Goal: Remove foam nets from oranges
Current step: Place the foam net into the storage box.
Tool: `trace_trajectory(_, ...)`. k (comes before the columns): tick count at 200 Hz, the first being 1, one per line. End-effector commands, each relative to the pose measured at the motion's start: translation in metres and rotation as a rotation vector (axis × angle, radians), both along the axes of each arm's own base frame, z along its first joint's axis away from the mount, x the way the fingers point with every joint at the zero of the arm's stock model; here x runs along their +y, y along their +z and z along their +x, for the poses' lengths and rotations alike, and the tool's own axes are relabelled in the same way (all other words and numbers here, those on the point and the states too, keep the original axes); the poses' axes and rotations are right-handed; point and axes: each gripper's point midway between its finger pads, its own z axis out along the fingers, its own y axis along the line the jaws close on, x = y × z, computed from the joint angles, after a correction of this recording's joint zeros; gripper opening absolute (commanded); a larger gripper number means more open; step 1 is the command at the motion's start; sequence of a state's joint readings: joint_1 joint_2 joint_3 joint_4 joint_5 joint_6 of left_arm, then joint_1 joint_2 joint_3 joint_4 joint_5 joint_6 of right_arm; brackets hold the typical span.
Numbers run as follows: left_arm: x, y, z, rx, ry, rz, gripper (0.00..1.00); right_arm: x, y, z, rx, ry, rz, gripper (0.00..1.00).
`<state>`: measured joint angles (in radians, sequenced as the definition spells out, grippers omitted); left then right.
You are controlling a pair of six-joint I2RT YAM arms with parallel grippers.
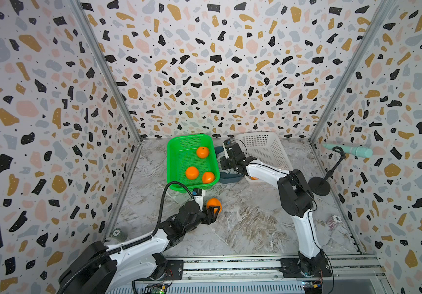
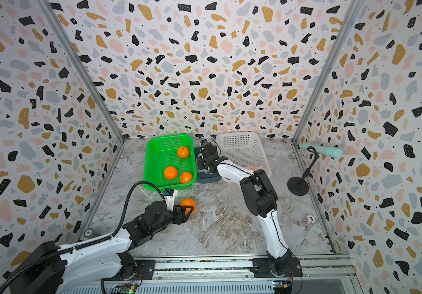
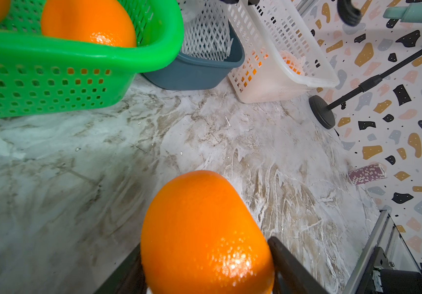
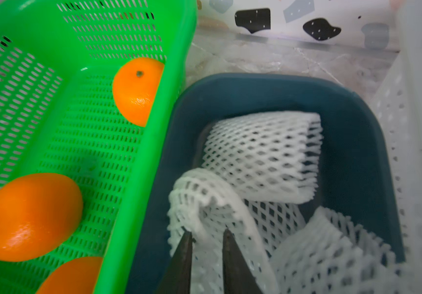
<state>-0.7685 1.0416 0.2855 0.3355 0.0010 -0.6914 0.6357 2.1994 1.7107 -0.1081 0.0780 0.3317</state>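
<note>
My left gripper (image 1: 214, 210) is shut on a bare orange (image 1: 213, 203), held just above the marble floor in front of the green basket (image 1: 177, 163); the orange (image 3: 205, 229) fills the left wrist view. Three bare oranges lie in that basket (image 1: 202, 152) (image 1: 192, 172) (image 1: 208, 177). My right gripper (image 4: 207, 235) hangs over the blue bin (image 4: 352, 152), its jaws nearly together with a white foam net (image 4: 205, 203) between them. More nets (image 4: 260, 155) lie in the bin. Two netted oranges sit in the white basket (image 1: 263, 147).
A black microphone stand (image 1: 319, 185) with a teal microphone (image 1: 347, 150) stands by the right wall. A stack of chips (image 1: 333, 220) lies near it. A small roll (image 1: 118, 234) sits at the left wall's foot. The three containers stand side by side at the back.
</note>
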Motion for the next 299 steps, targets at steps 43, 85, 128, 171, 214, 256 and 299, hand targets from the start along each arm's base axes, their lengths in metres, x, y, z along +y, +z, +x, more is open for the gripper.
trace_trajectory(43, 0.003, 0.004, 0.002, -0.027, 0.0, 0.01, 0.71, -0.01, -0.005, 0.018, 0.008, -0.036, -0.028, 0.24)
trace_trajectory(85, 0.003, 0.003, 0.002, -0.023, 0.001, 0.01, 0.71, -0.018, -0.003, 0.002, 0.016, -0.044, -0.015, 0.22)
trace_trajectory(128, 0.002, 0.006, 0.003, -0.034, -0.002, 0.006, 0.71, -0.026, 0.019, -0.019, -0.021, -0.042, 0.014, 0.22)
trace_trajectory(171, 0.002, 0.007, 0.003, -0.034, -0.004, 0.001, 0.71, -0.026, 0.037, -0.036, -0.044, -0.031, 0.03, 0.23)
trace_trajectory(214, 0.003, 0.007, 0.002, -0.035, 0.0, -0.004, 0.71, -0.03, 0.041, -0.046, -0.04, -0.033, 0.04, 0.27)
trace_trajectory(256, 0.003, 0.008, 0.001, -0.036, -0.001, -0.005, 0.71, -0.025, 0.06, -0.051, -0.077, 0.0, 0.076, 0.28)
trace_trajectory(299, 0.002, 0.011, 0.002, -0.041, -0.003, -0.011, 0.71, -0.013, 0.076, -0.05, -0.096, 0.051, 0.085, 0.26)
